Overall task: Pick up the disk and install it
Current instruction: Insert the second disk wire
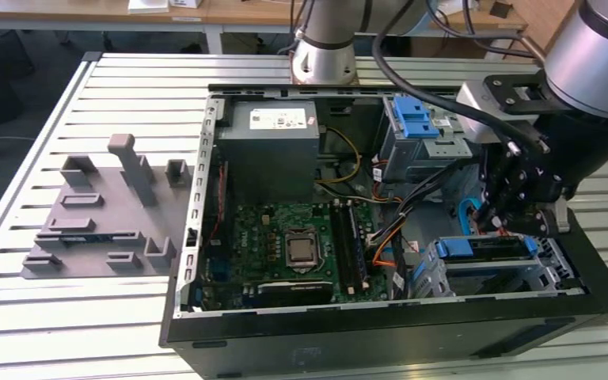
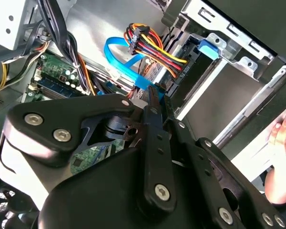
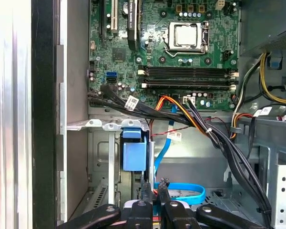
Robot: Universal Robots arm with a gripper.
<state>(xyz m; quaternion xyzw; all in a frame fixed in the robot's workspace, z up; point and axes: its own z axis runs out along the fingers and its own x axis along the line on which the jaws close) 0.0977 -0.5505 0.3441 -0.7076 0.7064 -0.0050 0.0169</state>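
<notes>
The disk (image 1: 486, 248) sits in the lower drive cage (image 1: 552, 273) at the front corner of the open computer case, on the exterior view's right. Its blue carrier frames it on both ends. In the first wrist view the carrier's blue tab (image 3: 134, 155) stands in the bay. In the second wrist view the disk (image 2: 193, 71) lies slotted in the metal cage. My gripper (image 1: 526, 226) hovers just above the disk. Its black fingers (image 2: 154, 102) are nearly shut, most likely on something thin, beside a blue data cable (image 2: 119, 55). The gripper (image 3: 153, 191) points into the bay.
The motherboard (image 3: 181, 43) fills the case floor, with cable bundles (image 3: 214, 138) running toward the cages. A second blue carrier (image 1: 418, 120) sits in the upper cage. A grey power supply (image 1: 270, 150) and a grey fixture (image 1: 104, 214) lie toward the exterior view's left. A person's hand (image 2: 281, 162) rests beside the case.
</notes>
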